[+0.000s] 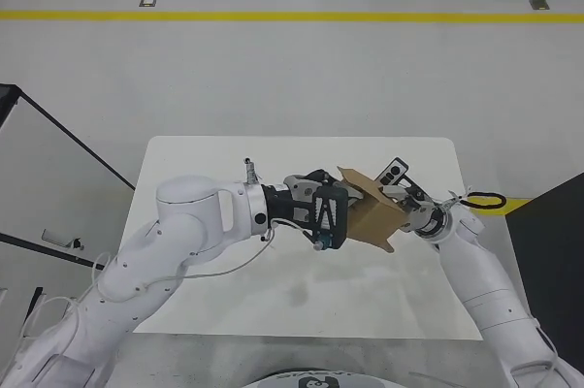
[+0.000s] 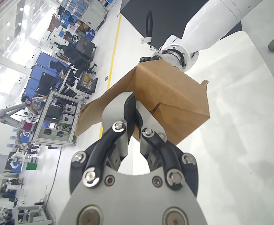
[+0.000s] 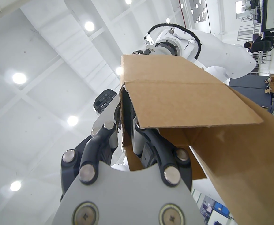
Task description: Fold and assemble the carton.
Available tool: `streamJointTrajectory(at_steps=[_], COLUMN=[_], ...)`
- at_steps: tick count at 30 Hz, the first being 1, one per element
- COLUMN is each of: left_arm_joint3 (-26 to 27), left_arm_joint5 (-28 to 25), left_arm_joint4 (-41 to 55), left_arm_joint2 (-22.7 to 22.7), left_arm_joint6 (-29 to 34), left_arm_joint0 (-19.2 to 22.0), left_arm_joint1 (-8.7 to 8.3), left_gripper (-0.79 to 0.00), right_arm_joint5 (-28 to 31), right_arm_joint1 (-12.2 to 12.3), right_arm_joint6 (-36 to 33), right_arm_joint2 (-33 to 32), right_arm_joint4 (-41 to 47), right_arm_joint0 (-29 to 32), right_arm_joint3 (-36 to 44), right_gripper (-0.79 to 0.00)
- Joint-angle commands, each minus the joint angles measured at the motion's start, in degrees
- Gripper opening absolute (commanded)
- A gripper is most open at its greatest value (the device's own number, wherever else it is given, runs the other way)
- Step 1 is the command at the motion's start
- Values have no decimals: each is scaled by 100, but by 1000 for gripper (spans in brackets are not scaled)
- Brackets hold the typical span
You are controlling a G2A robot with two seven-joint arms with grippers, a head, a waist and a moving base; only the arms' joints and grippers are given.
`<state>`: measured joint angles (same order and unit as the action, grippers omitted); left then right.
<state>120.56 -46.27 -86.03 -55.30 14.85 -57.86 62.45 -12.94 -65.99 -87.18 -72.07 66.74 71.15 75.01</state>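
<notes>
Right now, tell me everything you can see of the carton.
The carton is plain brown cardboard, partly folded into a box with loose flaps and one open end. It is held tilted over the white table, between the arms: the left gripper pinches one flap, the right gripper clamps a wall edge.

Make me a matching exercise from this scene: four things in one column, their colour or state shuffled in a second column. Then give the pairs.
Things:
1. carton
2. left tool
3. table
4. floor line

Colour or state:
A. white, beneath the carton
B. shut on a cardboard flap
C. yellow, on the floor beyond the table
D. brown, held up above the table

Pairs: 1-D, 2-B, 3-A, 4-C
</notes>
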Motion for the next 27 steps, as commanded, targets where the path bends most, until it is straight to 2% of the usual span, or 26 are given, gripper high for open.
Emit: streamJointTrajectory(at_steps=[1,27], left_arm_joint3=[-10,-94], left_arm_joint5=[0,-25], left_arm_joint4=[3,45], left_arm_joint2=[22,32], left_arm_joint6=[-8,1], left_arm_joint0=[4,66], left_arm_joint1=[5,35], left_gripper=[-785,-785], right_arm_joint5=[-12,19], right_arm_joint1=[-4,-9], right_arm_joint6=[-9,-40], right_arm_joint2=[24,8], right_arm_joint4=[-1,43], right_arm_joint0=[-5,-44], right_arm_joint3=[15,-60], right_gripper=[-785,-785])
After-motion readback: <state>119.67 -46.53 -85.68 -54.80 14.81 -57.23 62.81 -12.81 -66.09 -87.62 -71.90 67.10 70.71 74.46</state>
